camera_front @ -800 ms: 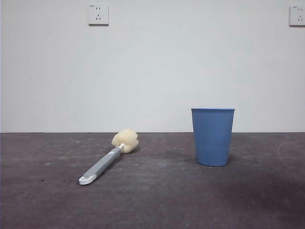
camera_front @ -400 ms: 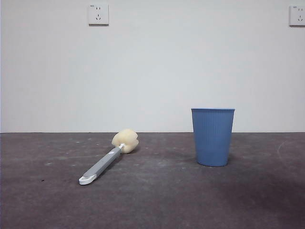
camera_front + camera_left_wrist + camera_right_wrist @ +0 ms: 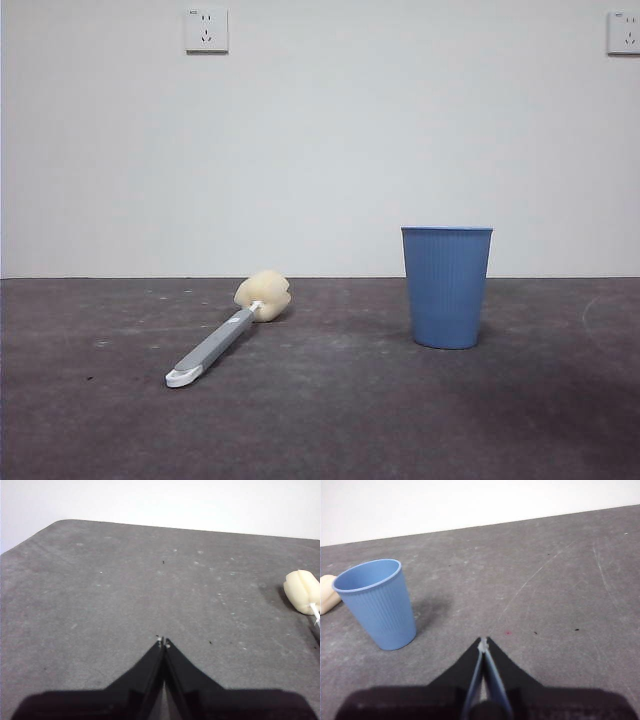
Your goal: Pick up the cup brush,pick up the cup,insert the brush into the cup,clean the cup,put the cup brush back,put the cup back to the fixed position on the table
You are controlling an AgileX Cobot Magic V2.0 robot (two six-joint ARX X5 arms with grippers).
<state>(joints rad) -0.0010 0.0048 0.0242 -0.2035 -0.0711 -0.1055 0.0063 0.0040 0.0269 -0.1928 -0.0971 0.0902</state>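
The cup stands upright, the cup brush lying apart.

Even, diffuse indoor light, bright white wall slightly washed out, soft shadow pooled beside the cup on the matte table, no glare, front view darkening toward the table's near right corner, wrist views mildly soft and grainy.

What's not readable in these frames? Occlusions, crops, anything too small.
- Inside of the blue ribbed plastic cup: front view is level with the table, so the wall hides it; right wrist view shows only the upper inner wall.
- Grey-handled cup brush with cream sponge head: left wrist view crops the handle; right wrist view shows a sliver of sponge behind the cup.
- Left gripper and right gripper: absent from front view.
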